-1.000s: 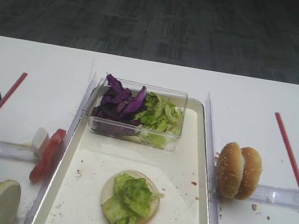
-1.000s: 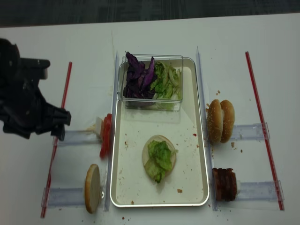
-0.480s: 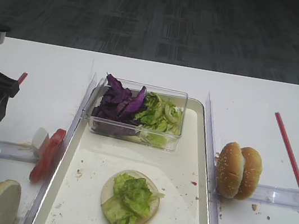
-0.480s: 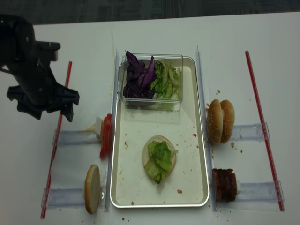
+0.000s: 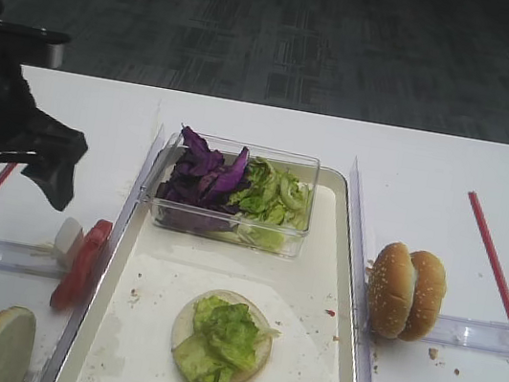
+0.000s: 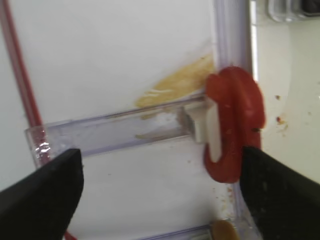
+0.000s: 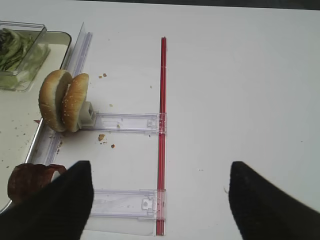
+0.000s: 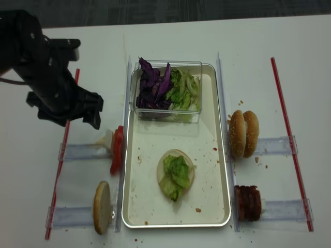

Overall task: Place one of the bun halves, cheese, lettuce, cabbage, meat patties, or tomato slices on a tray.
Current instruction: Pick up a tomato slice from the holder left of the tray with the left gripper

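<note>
Moved: since the earlier pictures the left gripper [image 8: 67, 118] came in from the left edge toward the tomato slices [image 8: 117, 150]; nothing else moved.

High view, arm: the left gripper [image 5: 20, 175] hung at the left, above the tomato slices [image 5: 82, 263], and held nothing.
High view, tray: the tray [image 5: 336, 262] filled the middle. A bun half [image 5: 221, 339] lay in its lower part with lettuce [image 5: 222, 336] on top.
High view, box: a clear box [image 5: 233, 193] sat at the tray's top end, cabbage [image 5: 203, 178] on its left side and more green leaves on its right.

Top view, left: another bun half [image 8: 102, 207] stood on edge at the lower left, outside the tray [image 8: 217, 155].
Top view, right: two bun halves [image 8: 243, 133] stood side by side right of the tray; the meat patties [image 8: 247, 202] were below them.

Left wrist view, fingers: the two dark fingers [image 6: 42, 192] stood wide apart in the bottom corners. The tomato slices [image 6: 235, 130] stood on edge ahead of the right one, not touched.

Right wrist view, fingers: the right gripper [image 7: 160, 210] had its fingers [image 7: 55, 210] wide apart over the bare white table [image 7: 240, 75], with a red strip [image 7: 162, 125] between them.
</note>
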`<state>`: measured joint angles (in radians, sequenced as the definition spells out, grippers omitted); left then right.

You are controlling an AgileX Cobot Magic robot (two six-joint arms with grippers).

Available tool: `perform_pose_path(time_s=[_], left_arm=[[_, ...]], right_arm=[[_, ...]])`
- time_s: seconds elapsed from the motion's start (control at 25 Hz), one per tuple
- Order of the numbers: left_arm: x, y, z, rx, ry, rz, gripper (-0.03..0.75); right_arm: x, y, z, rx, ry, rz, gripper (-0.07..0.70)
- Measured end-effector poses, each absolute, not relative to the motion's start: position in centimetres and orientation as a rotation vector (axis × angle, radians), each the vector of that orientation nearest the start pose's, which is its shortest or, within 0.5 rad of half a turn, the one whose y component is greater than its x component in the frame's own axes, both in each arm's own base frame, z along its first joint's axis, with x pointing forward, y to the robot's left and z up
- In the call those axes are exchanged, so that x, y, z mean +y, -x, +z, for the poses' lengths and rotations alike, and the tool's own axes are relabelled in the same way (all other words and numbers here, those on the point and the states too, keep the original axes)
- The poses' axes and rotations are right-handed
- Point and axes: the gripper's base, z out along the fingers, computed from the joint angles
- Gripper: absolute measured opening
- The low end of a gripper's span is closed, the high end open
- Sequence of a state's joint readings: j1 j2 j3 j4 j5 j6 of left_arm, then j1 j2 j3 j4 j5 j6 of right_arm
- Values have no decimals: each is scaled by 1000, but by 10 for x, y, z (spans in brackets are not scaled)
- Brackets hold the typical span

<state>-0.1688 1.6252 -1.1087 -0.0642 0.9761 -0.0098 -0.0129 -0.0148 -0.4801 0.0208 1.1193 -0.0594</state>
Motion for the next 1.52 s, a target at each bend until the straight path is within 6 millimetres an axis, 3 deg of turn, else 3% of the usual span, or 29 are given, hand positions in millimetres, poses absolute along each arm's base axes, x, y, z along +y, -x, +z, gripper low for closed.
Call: perform_pose_path(time_s=[0.24,0.4,0.84,1.52], left_arm=[[-109,-289,230,2933,-346,-162,617],[-128,-282,230,2924,-388,-181,617],[-136,-280,230,2938,-362,-245,617],[-142,-292,192,3029,-355,-216,489]], right_arm=[[2,7,267,2107,51,-18,590],[2,7,267,2107,51,-18,590],[2,7,267,2107,51,-18,590],[2,7,267,2107,51,-18,590]])
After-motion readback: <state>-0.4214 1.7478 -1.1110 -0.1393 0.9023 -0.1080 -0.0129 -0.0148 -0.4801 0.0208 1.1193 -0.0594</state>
